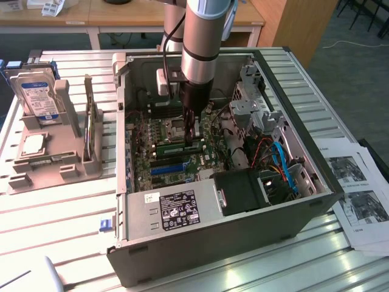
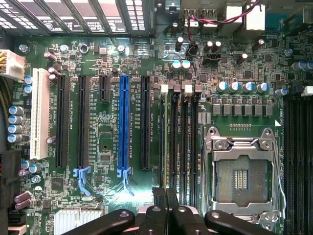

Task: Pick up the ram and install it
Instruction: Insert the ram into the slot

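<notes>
The ram appears edge-on as a thin green strip standing in one of the dark memory slots beside the CPU socket. My gripper is shut on its near end, one black finger on each side. In the exterior view the arm reaches straight down into the open computer case. There the gripper sits low over the motherboard, with the ram as a green strip at its tip, level with the board.
A blue expansion slot and a white slot lie beside the memory slots. Drive cages and cables crowd the case's right side. A hard drive stands in a grey fixture outside. Papers lie beside the case.
</notes>
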`<move>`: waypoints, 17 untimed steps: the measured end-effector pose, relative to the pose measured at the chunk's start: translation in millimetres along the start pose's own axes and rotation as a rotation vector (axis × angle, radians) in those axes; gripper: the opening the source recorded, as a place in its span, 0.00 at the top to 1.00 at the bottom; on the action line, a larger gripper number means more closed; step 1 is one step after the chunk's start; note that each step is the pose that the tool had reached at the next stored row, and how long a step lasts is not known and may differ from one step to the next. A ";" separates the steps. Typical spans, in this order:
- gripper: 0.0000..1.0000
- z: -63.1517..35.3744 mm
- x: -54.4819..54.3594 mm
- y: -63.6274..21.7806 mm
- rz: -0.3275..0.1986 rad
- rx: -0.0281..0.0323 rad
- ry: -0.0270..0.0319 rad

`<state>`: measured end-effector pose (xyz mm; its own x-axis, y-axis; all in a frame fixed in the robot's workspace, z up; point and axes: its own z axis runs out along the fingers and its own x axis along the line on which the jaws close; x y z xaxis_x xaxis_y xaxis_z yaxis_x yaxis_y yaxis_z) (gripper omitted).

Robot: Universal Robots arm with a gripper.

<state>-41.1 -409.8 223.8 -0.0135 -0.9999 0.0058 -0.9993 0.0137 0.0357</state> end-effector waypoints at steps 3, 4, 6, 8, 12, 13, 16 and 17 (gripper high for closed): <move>0.89 0.6 0.0 0.0 0.000 -0.0002 0.0002; 0.89 0.6 0.0 0.0 0.000 -0.0001 0.0002; 0.89 0.7 0.0 0.0 0.000 -0.0001 0.0001; 0.89 0.7 0.0 0.0 0.000 -0.0001 0.0001; 0.89 0.7 0.0 0.0 0.000 -0.0001 0.0001; 0.89 0.7 0.0 0.0 0.000 -0.0001 0.0000; 0.82 0.7 0.0 0.0 0.000 -0.0001 -0.0001; 0.82 0.7 0.0 0.0 0.000 -0.0001 -0.0002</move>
<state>-41.1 -409.8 223.1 -0.0139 -0.9999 0.0056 -0.9993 0.0141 0.0358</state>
